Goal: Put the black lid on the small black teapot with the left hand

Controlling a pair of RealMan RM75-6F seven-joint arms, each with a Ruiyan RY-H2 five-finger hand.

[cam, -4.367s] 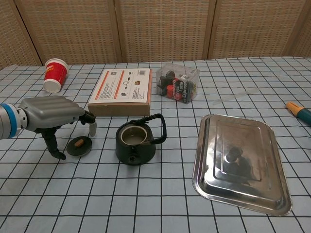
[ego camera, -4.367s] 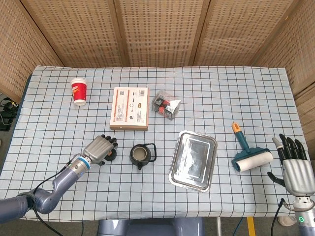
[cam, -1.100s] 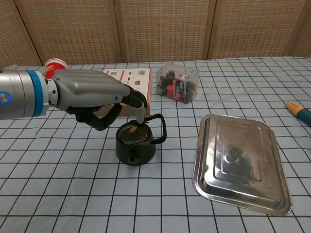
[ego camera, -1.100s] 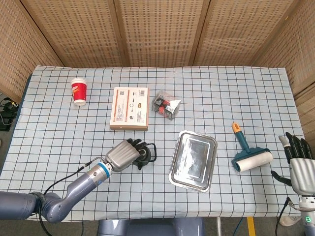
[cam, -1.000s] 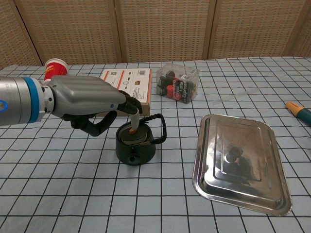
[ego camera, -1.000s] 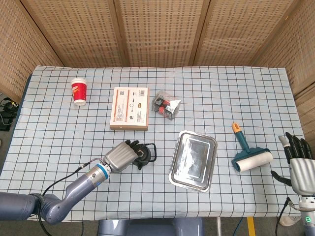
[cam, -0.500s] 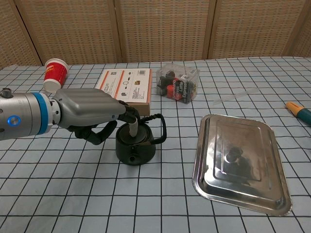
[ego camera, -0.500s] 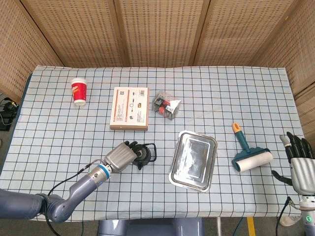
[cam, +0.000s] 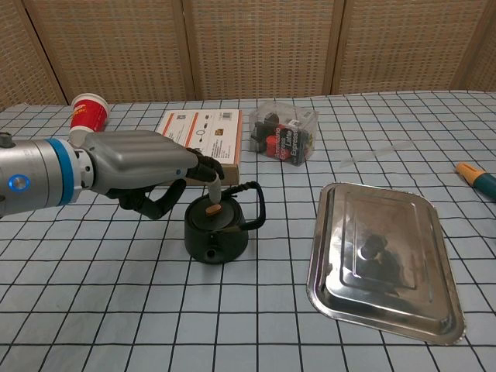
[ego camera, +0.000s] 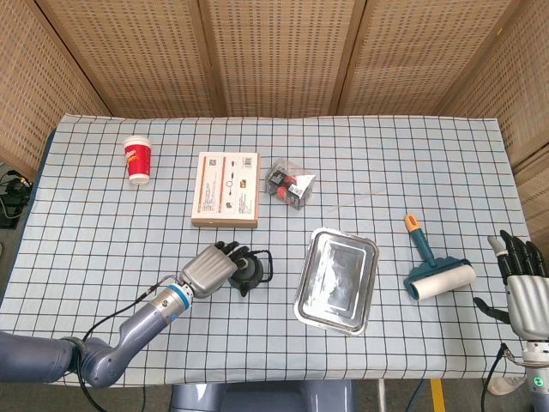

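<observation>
The small black teapot (cam: 217, 234) stands on the checked cloth near the front left of the table, also seen in the head view as teapot (ego camera: 250, 273). The black lid (cam: 209, 215) with its brown knob sits in the pot's mouth. My left hand (cam: 139, 174) hovers just left of and above the pot, holding nothing; one pale fingertip (cam: 215, 191) points down at the knob, touching it or just above it. In the head view the left hand (ego camera: 213, 268) partly covers the pot. My right hand (ego camera: 523, 287) rests at the far right edge, fingers spread and empty.
A steel tray (cam: 384, 260) lies upside down right of the pot. Behind are a flat cardboard box (cam: 198, 146), a clear packet of capsules (cam: 284, 133) and a red paper cup (cam: 87, 115). A teal lint roller (ego camera: 433, 264) lies far right.
The lid, once on the cloth left of the pot, now sits on the teapot. The finger pressing the knob half a second ago has lifted slightly.
</observation>
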